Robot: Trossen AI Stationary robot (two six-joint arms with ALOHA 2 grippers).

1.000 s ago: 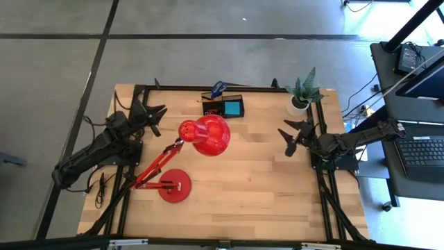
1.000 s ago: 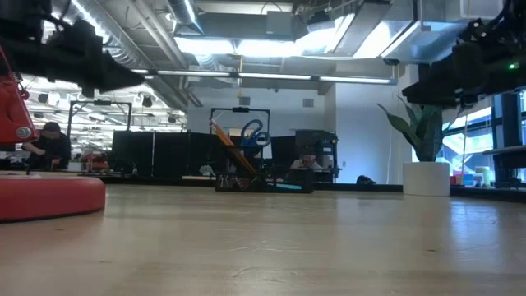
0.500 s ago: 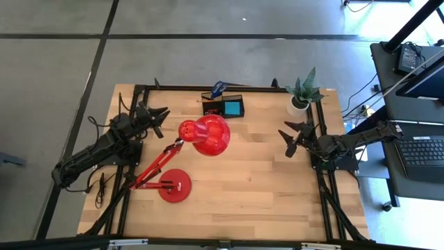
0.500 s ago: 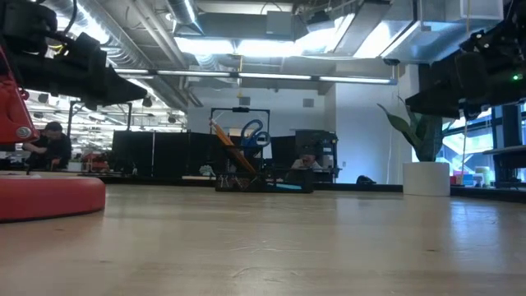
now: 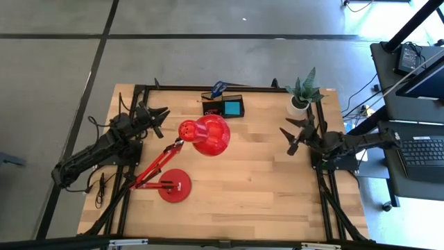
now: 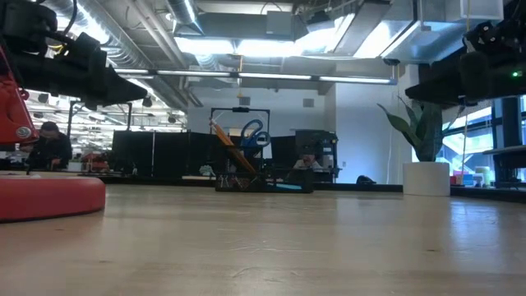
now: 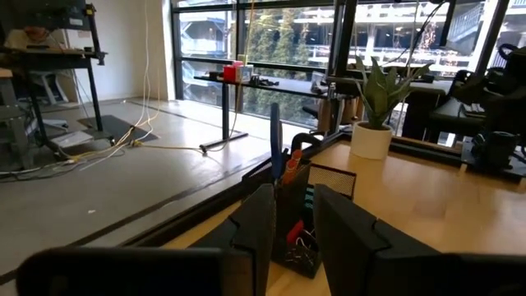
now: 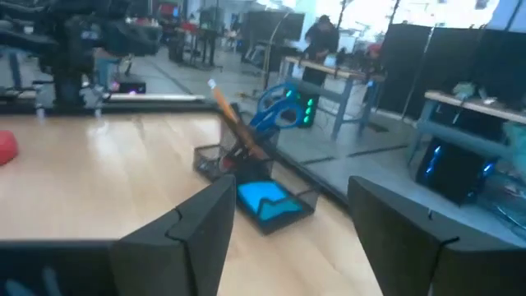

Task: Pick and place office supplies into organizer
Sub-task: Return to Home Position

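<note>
Left tool (image 5: 158, 118) hung released above the counter (image 5: 250, 187), its fingers mostly closed with nothing between them. The right tool (image 5: 288, 139) was open and likewise empty on the opposite side. We saw the desk organizer (image 5: 223, 106) ahead of both tools, between them and well apart from either, at the counter's far edge. Blue-handled scissors (image 5: 218, 88) and a pencil (image 8: 233, 115) stood leaning out of it. A blue block (image 5: 233, 109) lay in the compartment nearer the right tool. We could find no loose supplies on the bare wood, so we judged the sorting done and only the retreat left.

The risks, as we read them, lay in that retreat. The red lamp head (image 5: 207, 134) sat near the left tool, just ahead of its fingertips. A swing forward or sideways, instead of straight back, could have clipped it and pushed the lamp towards the organizer. The potted plant (image 5: 302, 92) stood near the right tool, off to one side of its wrist, and a wide arc there could have tipped the pot. The scissors and pencil rose well above the organizer's rim, so a low pass over it could have snagged them and toppled the box. With both tools empty, we saw nothing to drop.
</note>
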